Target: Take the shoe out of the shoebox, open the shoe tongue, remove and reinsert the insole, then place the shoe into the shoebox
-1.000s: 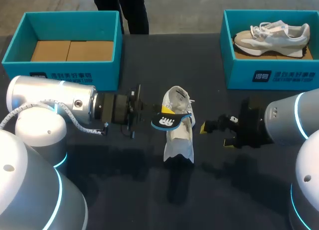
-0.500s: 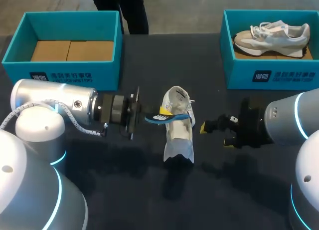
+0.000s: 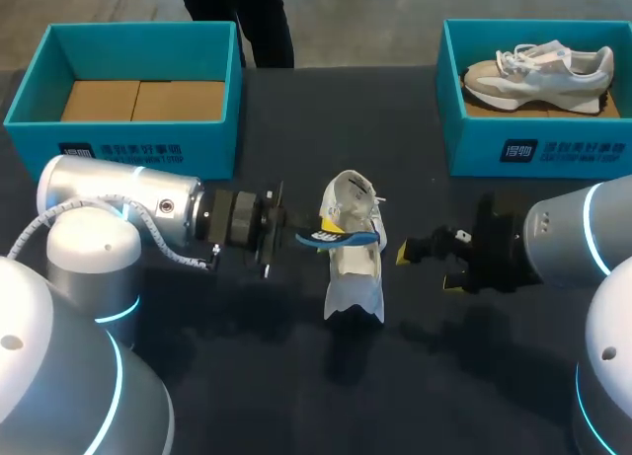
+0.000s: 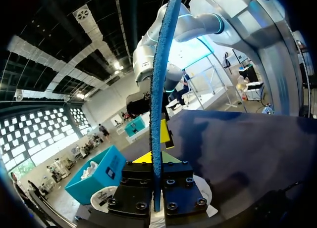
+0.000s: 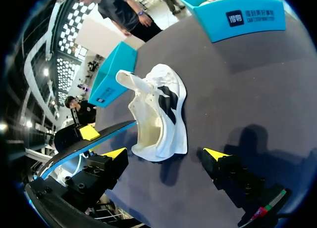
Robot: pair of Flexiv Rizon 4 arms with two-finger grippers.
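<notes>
Head view: left gripper clamped on the blue insole, its fingertips mostly hidden behind it. Insole sits edge-on above the white shoe, mid-table. Right gripper wide open, empty, just beside the shoe. Dark table; empty teal shoebox far left, second box far right holding another sneaker

Left wrist view: insole pinched thin-edge between both fingers; shoe hidden beneath

Right wrist view: shoe ahead of the spread fingers, untouched

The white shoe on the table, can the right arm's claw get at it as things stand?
Probably yes. The right claw is open beside the shoe, with only bare table between them. The left claw holds the insole over the shoe from the other side, not across that path.
</notes>
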